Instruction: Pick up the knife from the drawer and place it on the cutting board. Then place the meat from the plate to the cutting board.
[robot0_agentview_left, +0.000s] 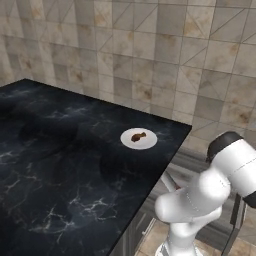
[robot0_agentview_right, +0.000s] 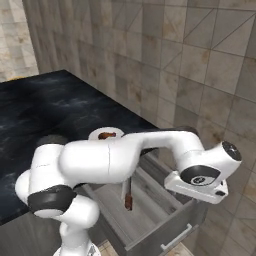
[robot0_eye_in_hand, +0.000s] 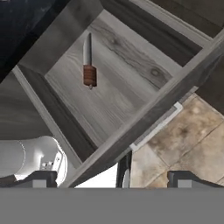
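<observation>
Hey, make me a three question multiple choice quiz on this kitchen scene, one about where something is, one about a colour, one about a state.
1. Where is the knife?
A. on the plate
B. in the drawer
C. on the floor

2. What colour is the knife's handle?
A. reddish-brown
B. blue
C. white

3. How is the drawer?
A. shut
B. pulled open
C. taken off

Answers:
1 B, it lies flat on the drawer's grey wood bottom.
2 A, the hand view shows a reddish-brown grip below a pale blade.
3 B, its inside is in view and its front with the silver handle stands out over the floor.
</observation>
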